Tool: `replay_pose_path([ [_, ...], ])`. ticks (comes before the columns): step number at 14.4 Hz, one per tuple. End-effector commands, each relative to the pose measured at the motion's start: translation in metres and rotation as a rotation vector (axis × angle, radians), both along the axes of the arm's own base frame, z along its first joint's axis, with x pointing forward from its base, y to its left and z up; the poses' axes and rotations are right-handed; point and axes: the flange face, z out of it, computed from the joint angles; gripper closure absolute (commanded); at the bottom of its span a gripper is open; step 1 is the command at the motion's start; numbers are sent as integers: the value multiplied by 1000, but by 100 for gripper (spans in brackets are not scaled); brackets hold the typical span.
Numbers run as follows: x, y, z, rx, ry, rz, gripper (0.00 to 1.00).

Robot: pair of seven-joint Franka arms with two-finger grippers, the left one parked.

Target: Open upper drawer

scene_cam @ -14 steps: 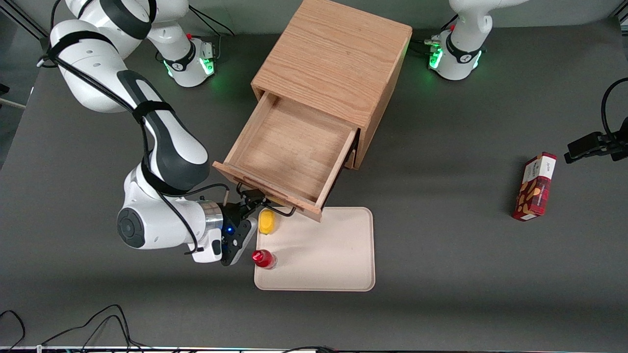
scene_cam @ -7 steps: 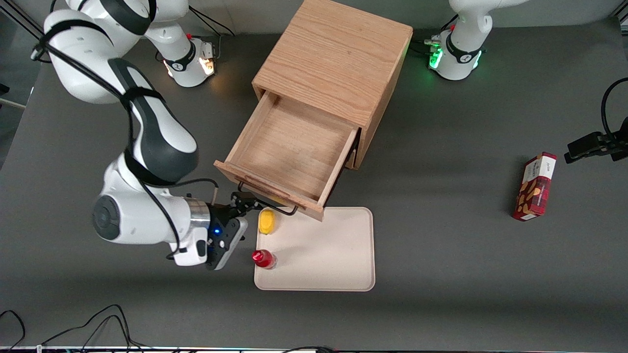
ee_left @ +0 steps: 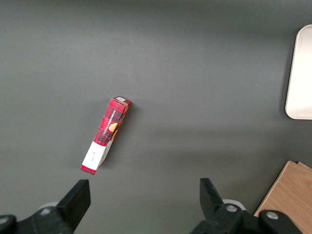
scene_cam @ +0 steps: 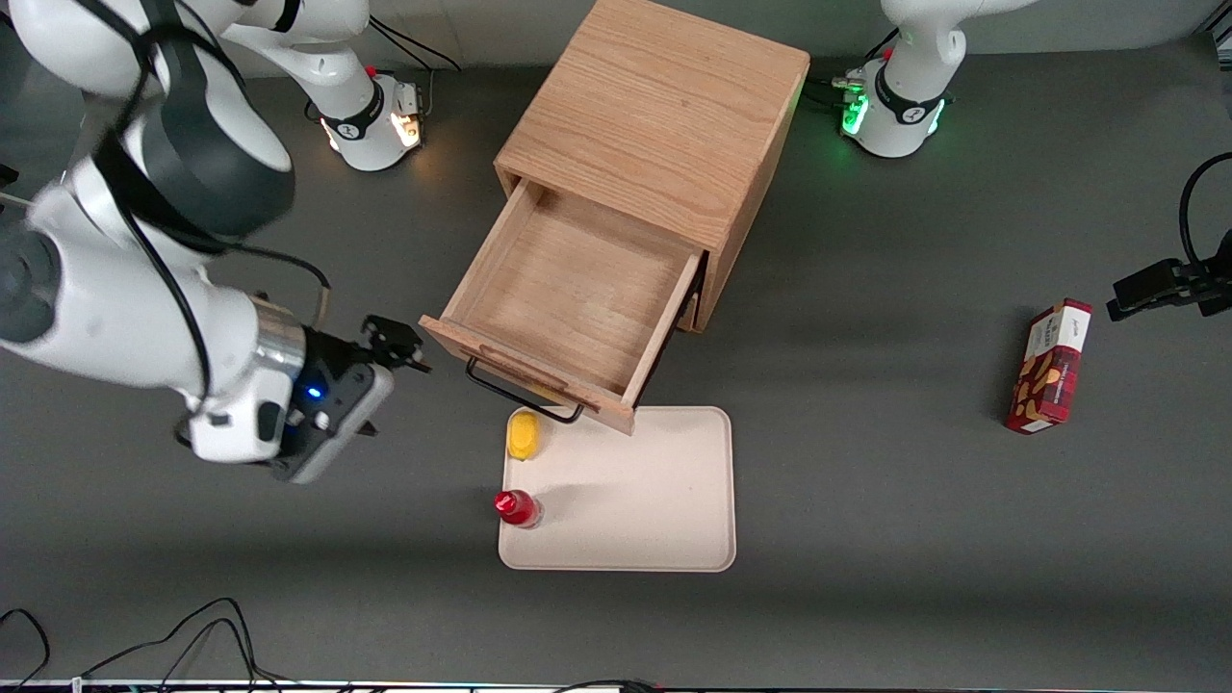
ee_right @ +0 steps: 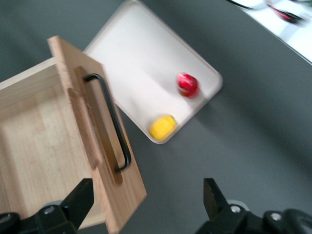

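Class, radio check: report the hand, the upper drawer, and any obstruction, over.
Hand open, holding nothing, clear of the black handle. Upper drawer pulled well out, nothing inside. Tray lies just in front of it; no obstruction.

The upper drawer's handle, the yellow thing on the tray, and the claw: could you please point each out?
Upper drawer handle (scene_cam: pixel 525 393), front view: middle of the black bar.
Yellow thing (scene_cam: pixel 523 435), front view: its top, on the tray.
Claw (scene_cam: pixel 399 346), front view: its open tips, clear of the handle.

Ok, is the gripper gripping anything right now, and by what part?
Nothing is held. The gripper is open and empty, beside the upper drawer toward the working arm's end, clear of its black handle.
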Motion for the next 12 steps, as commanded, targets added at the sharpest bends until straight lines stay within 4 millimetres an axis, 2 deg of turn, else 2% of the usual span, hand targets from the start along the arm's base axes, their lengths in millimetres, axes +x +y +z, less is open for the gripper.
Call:
replay_pose_path([
  [1, -76, -14, 69, -163, -82, -242, 0],
  [2, -88, -31, 85, -188, -81, -278, 0],
  [4, -98, -78, 96, -198, 48, -344, 0],
  [6, -115, -152, 118, -161, 163, -470, 0],
  [7, -127, -167, 127, -166, 166, -513, 0],
  [9, -153, -183, 124, -185, 202, -635, 0],
  [10, -163, -192, 114, -194, 229, -681, 0],
  [12, -182, -188, 94, -204, 214, -732, 0],
])
